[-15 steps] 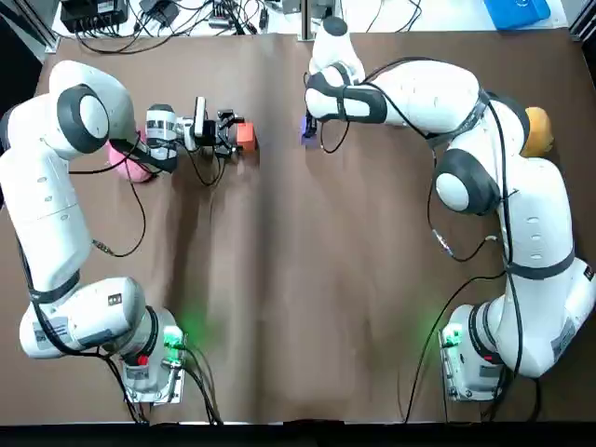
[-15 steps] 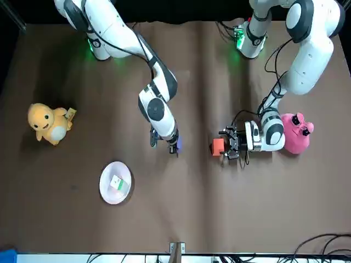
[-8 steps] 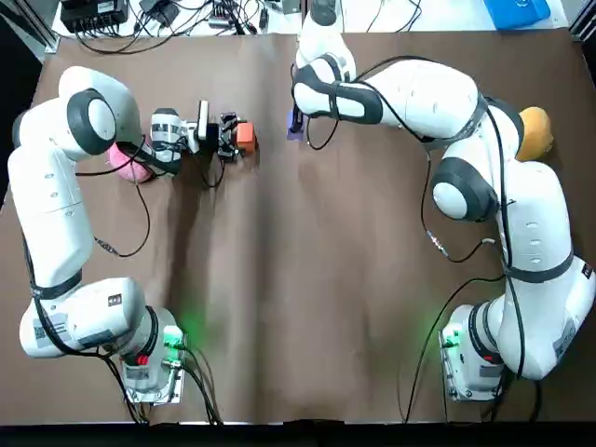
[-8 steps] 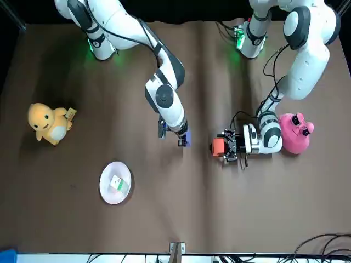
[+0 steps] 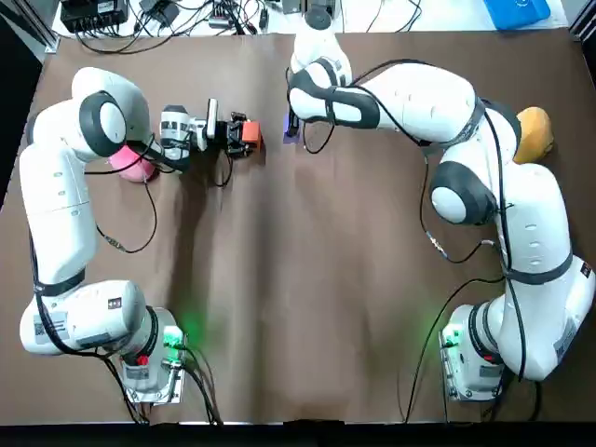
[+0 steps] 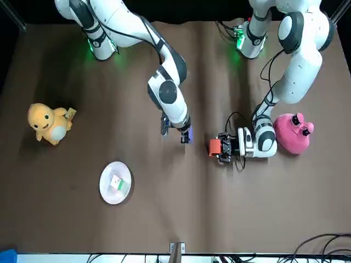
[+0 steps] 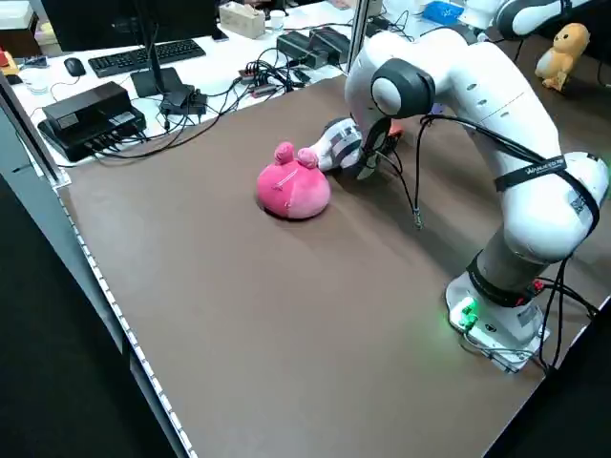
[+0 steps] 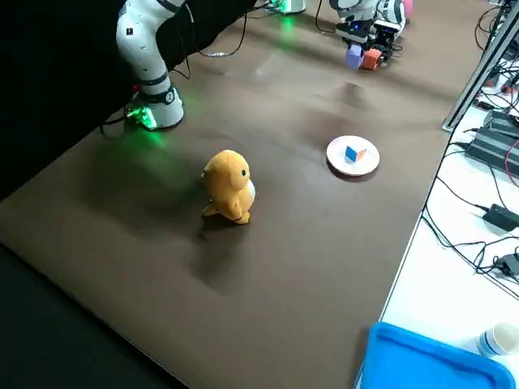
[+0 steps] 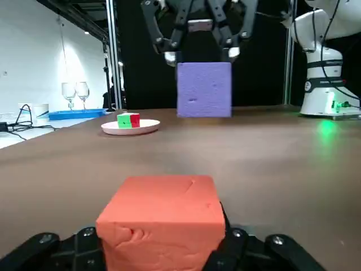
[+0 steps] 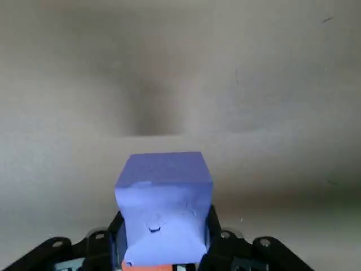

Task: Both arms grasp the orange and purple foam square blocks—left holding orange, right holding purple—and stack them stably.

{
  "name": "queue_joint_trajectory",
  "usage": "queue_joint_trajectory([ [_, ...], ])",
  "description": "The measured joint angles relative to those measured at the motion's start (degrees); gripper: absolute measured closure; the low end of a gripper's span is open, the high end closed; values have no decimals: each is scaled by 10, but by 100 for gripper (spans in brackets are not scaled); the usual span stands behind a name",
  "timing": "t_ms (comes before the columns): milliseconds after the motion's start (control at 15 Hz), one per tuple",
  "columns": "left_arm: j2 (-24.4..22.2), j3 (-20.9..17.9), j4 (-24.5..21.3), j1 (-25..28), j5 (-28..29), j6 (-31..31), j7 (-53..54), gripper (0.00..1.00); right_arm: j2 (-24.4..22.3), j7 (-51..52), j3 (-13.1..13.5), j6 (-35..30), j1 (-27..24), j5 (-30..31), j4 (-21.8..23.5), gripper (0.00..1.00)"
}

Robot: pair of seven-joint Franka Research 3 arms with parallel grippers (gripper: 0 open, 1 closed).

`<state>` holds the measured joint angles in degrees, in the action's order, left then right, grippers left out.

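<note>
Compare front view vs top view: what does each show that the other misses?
Front view only: a white plate with a small cube on it, and the yellow plush in full. Top view only: a black box past the table's far edge; there the plush is half hidden behind the right arm and the plate is out of sight. Both: left gripper shut on the orange block, right gripper shut on the purple block, the blocks apart, and the pink plush.
</note>
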<state>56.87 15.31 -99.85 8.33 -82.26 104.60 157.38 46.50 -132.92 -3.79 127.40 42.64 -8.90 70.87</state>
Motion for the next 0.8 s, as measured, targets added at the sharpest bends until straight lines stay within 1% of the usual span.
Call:
queue_joint_trajectory([
  [200, 4, 0, 12, -38, -28, 1, 1, 36, 0, -1, 0, 0, 2, 0, -3, 44],
  [333, 6, 0, 23, -83, -63, 5, 1, 36, 0, -1, 1, 0, 2, 0, -4, 44],
  [533, 7, 0, 31, -143, -116, 35, 12, 36, 0, -1, 3, 0, 2, 0, -5, 44],
  [667, 8, -1, 34, -167, -136, 45, 18, 36, 0, -1, 3, 0, 2, 0, -5, 44],
  [800, 9, -1, 38, -180, -146, 48, 18, 36, 0, -1, 4, -1, 2, 2, -5, 44],
])
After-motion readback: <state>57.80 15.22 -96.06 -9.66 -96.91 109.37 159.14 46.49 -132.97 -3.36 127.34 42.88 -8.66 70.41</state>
